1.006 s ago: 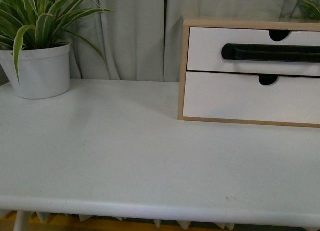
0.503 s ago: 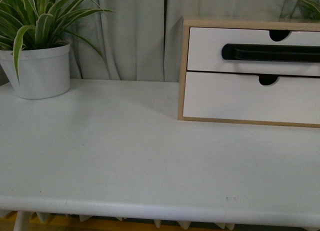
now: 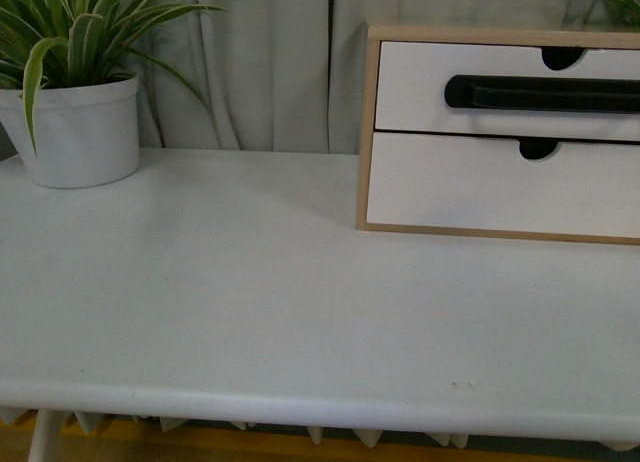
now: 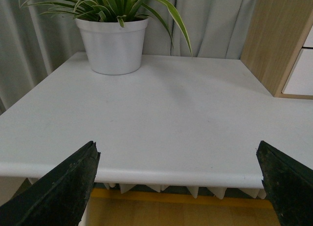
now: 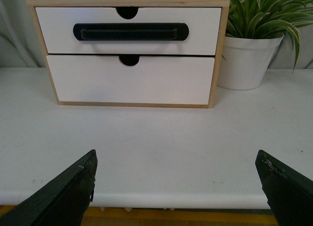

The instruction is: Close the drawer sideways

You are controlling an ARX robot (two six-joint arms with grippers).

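The drawer (image 3: 420,87) has a white front, a long black bar handle (image 3: 540,93) and a half-round notch in its top edge. It is the upper one in a light wood cabinet (image 3: 368,122) at the table's back right, and its front sits about level with the frame. It also shows in the right wrist view (image 5: 127,37). A plain white drawer front (image 3: 500,187) lies below it. My left gripper (image 4: 178,162) is open and empty at the table's front edge. My right gripper (image 5: 176,172) is open and empty, well in front of the cabinet. Neither arm shows in the front view.
A white pot with a striped green plant (image 3: 82,127) stands at the table's back left. A second white pot with a plant (image 5: 244,59) stands beside the cabinet. Grey curtains (image 3: 270,62) hang behind the white table (image 3: 250,302).
The whole front view has shifted slightly: the cabinet and the pot sit a little higher in the picture now. Nothing on the table has moved.
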